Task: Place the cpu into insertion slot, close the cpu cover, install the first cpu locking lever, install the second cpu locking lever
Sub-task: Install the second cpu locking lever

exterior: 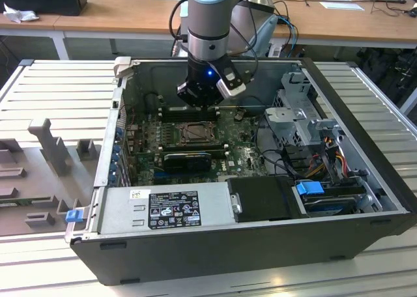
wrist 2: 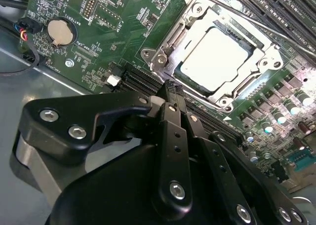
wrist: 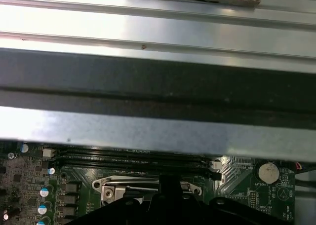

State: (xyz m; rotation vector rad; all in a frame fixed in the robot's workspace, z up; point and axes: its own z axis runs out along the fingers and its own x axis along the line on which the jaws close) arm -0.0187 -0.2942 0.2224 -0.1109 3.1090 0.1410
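Observation:
In the second wrist view the cpu [wrist 2: 217,55] lies flat in the insertion slot [wrist 2: 163,57], its pale face bright in the light. The cpu cover [wrist 2: 173,35] is down over it as a silvery frame around its edges. A thin metal lever rod [wrist 2: 269,28] runs along one side of the socket. My gripper [wrist 2: 168,87] is shut with nothing between its fingers, its tip close beside the socket's corner. In the exterior view the gripper [exterior: 201,103] hangs just behind the insertion slot [exterior: 195,133] inside the computer case.
Long black memory slots [wrist: 133,153] lie between the socket and the case wall [wrist: 158,87]. A coin battery [wrist 2: 61,31] sits on the green board. A black graphics card [exterior: 187,159], the power supply [exterior: 169,206], a drive cage [exterior: 300,114] and cables crowd the case.

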